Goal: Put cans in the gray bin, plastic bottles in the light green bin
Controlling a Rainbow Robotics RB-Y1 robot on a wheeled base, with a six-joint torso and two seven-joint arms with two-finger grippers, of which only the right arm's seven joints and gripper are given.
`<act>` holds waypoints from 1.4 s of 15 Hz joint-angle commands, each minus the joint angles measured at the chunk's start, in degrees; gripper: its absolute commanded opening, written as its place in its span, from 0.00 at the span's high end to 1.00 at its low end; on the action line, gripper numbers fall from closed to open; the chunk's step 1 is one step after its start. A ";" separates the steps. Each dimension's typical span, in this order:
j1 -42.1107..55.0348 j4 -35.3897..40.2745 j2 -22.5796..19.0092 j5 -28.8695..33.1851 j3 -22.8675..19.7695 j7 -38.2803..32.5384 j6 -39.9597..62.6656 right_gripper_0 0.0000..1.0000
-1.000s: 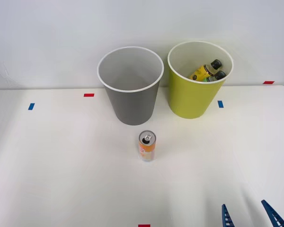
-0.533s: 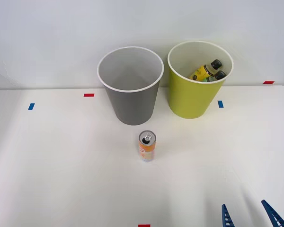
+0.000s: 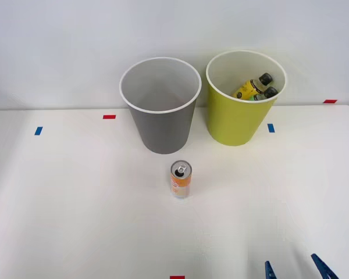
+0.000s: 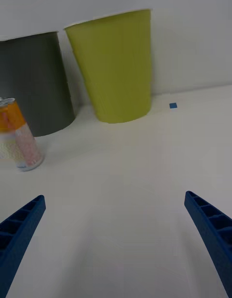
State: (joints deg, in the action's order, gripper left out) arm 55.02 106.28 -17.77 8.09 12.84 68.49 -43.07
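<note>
White table (image 3: 75, 221), upright can (image 3: 181, 179), gripper (image 3: 296, 270) spread, cut off by frame edge

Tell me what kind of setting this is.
Probably a lab test bench, not a home: a bare white table with red and blue tape markers, a plain wall, and a gray bin and light green bin.

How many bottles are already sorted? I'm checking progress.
2, both leaning inside the green bin: one bottle and a second bottle beside it. More could lie hidden deeper.
</note>
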 commanded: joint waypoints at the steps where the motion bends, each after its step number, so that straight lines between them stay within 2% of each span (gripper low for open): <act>1: -3.25 0.24 -4.47 -0.79 2.72 8.15 0.00 0.00; 5: -8.43 0.24 -8.51 -11.87 11.42 20.46 2.38 0.00; 9: -15.64 0.24 -11.68 -20.13 18.36 26.43 3.96 0.00; 16: -26.72 0.24 -13.61 -23.03 22.58 26.17 12.31 0.00; 21: -32.08 0.24 -11.24 -24.52 23.11 26.52 19.25 0.00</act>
State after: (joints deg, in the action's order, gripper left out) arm 23.75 106.49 -29.71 -16.27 35.88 94.93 -24.96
